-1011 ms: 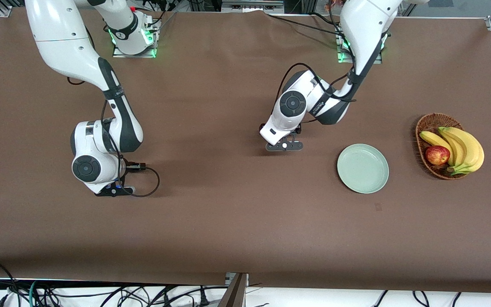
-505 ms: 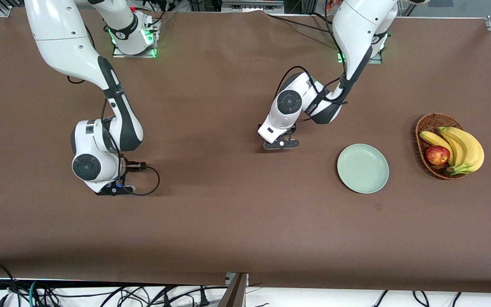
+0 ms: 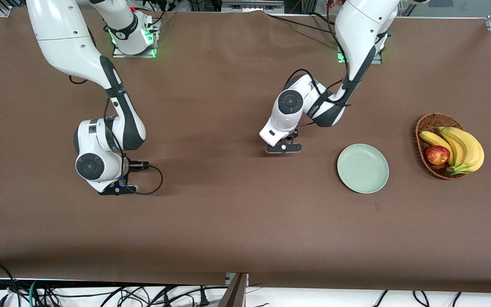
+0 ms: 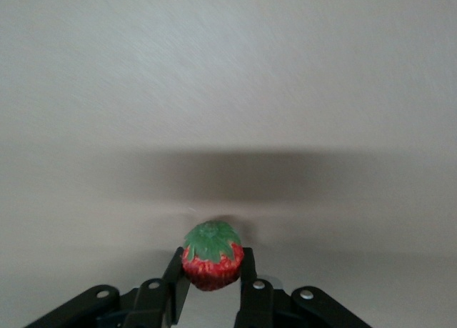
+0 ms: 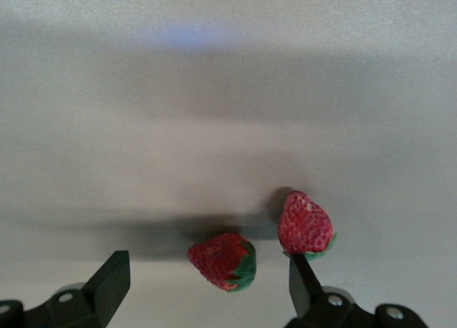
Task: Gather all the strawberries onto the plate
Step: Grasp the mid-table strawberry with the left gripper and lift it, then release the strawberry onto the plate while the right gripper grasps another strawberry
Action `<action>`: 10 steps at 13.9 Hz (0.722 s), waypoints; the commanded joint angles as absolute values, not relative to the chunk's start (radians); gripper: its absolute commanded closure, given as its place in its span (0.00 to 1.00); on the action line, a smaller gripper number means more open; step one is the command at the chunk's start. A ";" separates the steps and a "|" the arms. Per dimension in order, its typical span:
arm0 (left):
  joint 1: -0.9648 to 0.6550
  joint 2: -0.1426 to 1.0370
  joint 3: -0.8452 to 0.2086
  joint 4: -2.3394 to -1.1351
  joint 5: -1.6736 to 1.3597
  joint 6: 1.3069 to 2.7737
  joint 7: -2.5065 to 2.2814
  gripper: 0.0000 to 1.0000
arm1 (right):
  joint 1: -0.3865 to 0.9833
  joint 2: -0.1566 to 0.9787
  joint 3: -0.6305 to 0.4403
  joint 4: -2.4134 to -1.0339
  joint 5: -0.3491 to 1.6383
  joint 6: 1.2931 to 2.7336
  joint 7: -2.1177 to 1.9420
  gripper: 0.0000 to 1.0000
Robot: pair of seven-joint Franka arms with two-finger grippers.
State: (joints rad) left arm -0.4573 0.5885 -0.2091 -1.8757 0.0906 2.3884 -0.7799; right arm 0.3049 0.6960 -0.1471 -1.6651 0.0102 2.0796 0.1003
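Red strawberry (image 4: 212,260) showing clenched in left hand (image 4: 212,299) only at wrist; right hand (image 5: 207,285) hanging released around two strawberries (image 5: 223,260) (image 5: 305,224); front view hiding all three.

You get even overhead light across the matte brown table (image 3: 228,221), with soft arm shadows. Both wrist views look washed-out, slightly blurred, with dark shadow bands at six o'clock.

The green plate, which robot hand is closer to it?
The left. The left gripper is beside the plate, shut on a strawberry. The right gripper is open over two strawberries at the right arm's end of the table.
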 commanded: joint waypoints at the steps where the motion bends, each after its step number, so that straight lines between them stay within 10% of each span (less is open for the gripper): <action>1: -0.375 0.497 -0.209 -1.833 0.130 2.175 -0.696 0.93 | 0.310 0.669 -0.144 -1.701 0.018 2.098 0.080 0.02; 10: -0.014 0.517 -0.209 -1.793 0.143 2.106 -0.028 0.91 | 0.322 0.683 -0.138 -1.707 0.021 2.118 0.086 0.02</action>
State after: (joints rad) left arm -0.0363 0.4928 -0.1940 -1.7889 0.1182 2.0731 -0.1013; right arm 0.3215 0.6979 -0.1407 -1.6751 0.0102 2.0918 0.0997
